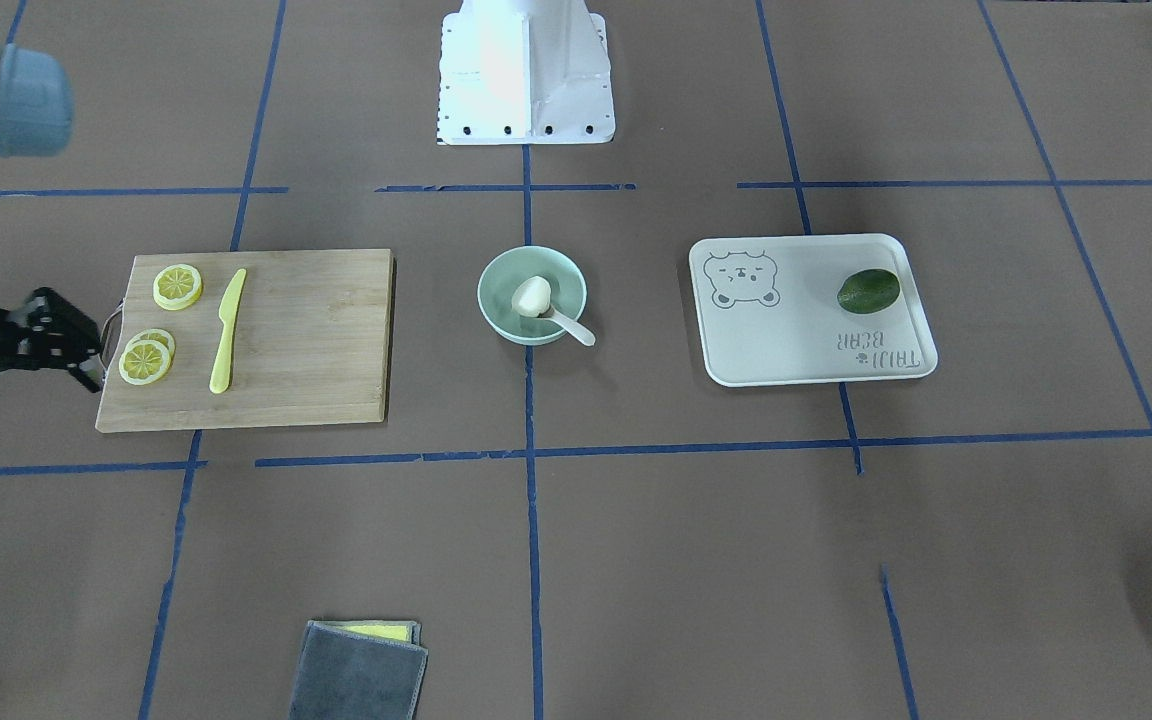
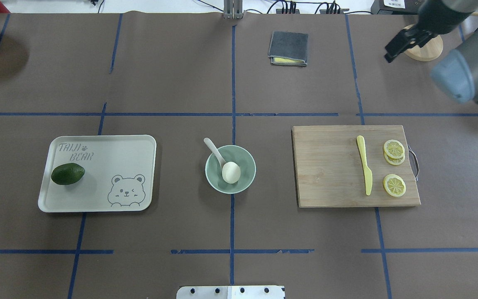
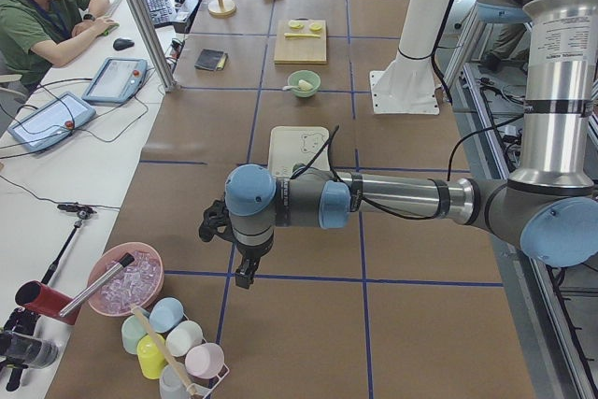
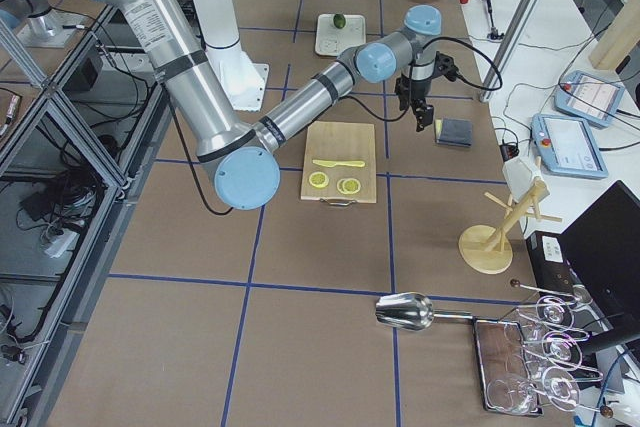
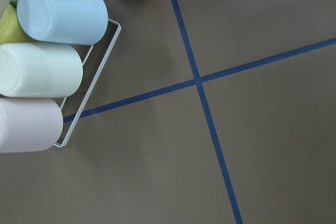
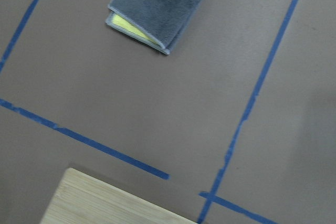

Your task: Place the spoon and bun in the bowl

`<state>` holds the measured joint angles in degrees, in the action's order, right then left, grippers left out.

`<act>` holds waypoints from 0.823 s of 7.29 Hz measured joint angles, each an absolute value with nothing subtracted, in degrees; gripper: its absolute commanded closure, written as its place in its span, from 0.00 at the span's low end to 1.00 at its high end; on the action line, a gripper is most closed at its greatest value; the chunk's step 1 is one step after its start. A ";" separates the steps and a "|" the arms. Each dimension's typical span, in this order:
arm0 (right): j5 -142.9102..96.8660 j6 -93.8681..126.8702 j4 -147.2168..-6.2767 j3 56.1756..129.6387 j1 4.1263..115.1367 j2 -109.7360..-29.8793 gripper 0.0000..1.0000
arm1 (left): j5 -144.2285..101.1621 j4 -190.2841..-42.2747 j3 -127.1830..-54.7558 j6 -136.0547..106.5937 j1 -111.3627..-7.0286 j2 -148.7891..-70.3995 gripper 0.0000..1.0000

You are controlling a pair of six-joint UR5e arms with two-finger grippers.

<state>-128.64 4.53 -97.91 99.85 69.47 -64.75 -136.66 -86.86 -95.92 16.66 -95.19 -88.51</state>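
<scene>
The pale mint-green bowl stands at the table's middle, also seen in the front view. The white bun sits inside it. The off-white spoon rests in the bowl beside the bun, with its handle over the rim. My right gripper hangs apart from them past the cutting board's far end, open and empty. My left gripper shows only in the exterior left view, far from the bowl, and it is open.
A white bear tray holds a dark green avocado. A wooden cutting board carries a yellow knife and lemon slices. A grey cloth lies at the far side. Cups in a rack lie under my left wrist.
</scene>
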 measured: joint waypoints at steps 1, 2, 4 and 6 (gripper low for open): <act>-129.80 -2.68 -97.92 99.35 74.06 -68.82 0.00 | -137.90 -86.17 -96.12 15.98 -95.19 -88.50 0.00; -130.11 -7.53 -97.70 98.47 78.63 -73.60 0.00 | -138.48 -86.05 -96.25 15.72 -95.19 -88.50 0.00; -129.69 -10.32 -96.60 97.31 85.16 -83.19 0.00 | -138.50 -86.06 -96.31 15.84 -95.18 -88.50 0.00; -129.68 -10.30 -96.31 96.67 89.31 -88.44 0.00 | -138.08 -86.10 -96.38 16.03 -95.19 -88.51 0.00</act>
<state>-129.68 -10.30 -96.31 96.67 89.31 -88.44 -138.08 -86.10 -96.38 16.03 -95.19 -88.51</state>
